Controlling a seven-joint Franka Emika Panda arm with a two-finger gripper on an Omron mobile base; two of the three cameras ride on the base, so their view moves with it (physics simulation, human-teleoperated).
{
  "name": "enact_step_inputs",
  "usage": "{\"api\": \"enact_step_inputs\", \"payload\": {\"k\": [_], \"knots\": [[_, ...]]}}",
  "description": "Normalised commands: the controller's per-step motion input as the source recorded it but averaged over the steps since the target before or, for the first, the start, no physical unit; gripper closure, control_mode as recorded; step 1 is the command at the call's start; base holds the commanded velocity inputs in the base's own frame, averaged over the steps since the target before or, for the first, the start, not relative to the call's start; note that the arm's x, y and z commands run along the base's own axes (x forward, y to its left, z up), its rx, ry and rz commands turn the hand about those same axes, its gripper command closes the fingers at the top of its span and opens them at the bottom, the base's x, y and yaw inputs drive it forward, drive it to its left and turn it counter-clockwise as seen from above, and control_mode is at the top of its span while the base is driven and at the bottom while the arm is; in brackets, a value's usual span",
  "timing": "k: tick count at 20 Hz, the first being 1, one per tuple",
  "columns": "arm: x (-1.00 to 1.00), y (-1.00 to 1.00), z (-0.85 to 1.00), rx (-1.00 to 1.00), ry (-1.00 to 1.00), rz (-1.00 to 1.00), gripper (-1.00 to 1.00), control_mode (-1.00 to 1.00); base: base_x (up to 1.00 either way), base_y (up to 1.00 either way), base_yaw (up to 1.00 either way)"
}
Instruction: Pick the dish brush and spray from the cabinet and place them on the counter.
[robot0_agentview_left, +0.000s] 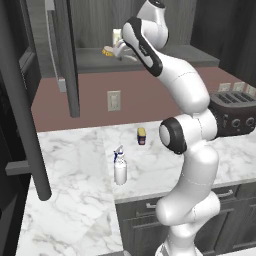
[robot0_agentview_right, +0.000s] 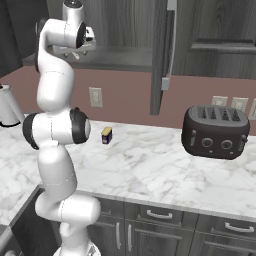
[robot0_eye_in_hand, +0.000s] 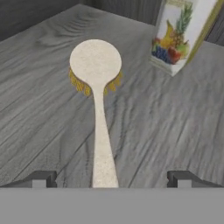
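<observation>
The dish brush (robot0_eye_in_hand: 100, 131) lies flat on the cabinet's grey shelf (robot0_eye_in_hand: 39, 109), its round white head over yellow bristles and its handle running toward me. My gripper (robot0_eye_in_hand: 111, 179) is open, one fingertip on each side of the handle's near end, gripping nothing. From the left base view the gripper (robot0_agentview_left: 120, 51) reaches into the open cabinet (robot0_agentview_left: 95, 20) beside the brush's yellow head (robot0_agentview_left: 107, 50). The white spray (robot0_agentview_left: 120, 170) with its blue nozzle stands upright on the marble counter (robot0_agentview_left: 75, 165), below and apart from the hand.
A fruit-printed carton (robot0_eye_in_hand: 181, 33) stands on the shelf behind the brush. A small yellow-and-dark block (robot0_agentview_left: 142, 135) sits on the counter by the wall. A dark toaster (robot0_agentview_right: 215, 131) is at the right. The open cabinet door (robot0_agentview_left: 65, 50) hangs left of the arm.
</observation>
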Motion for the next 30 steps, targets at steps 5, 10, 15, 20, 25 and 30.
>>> {"api": "enact_step_inputs", "payload": {"k": [5,10,15,20,25,30], "knots": [[-0.16,0.12,-0.23,0.00,0.00,0.00,-1.00,-1.00,0.00,0.00,0.00],[-0.12,0.08,-0.20,0.00,-0.02,0.00,1.00,-1.00,0.00,0.00,0.00],[-0.04,0.00,-0.07,0.00,-0.04,-0.01,1.00,-1.00,0.00,0.00,0.00],[-0.28,-0.14,0.00,0.00,-0.05,-0.04,1.00,-1.00,0.00,0.00,0.00],[-0.78,-0.32,0.06,0.00,-0.07,-0.08,1.00,-1.00,0.00,0.00,0.00],[-0.99,-0.25,0.10,0.00,-0.07,-0.08,1.00,-1.00,0.00,0.00,0.00]]}}
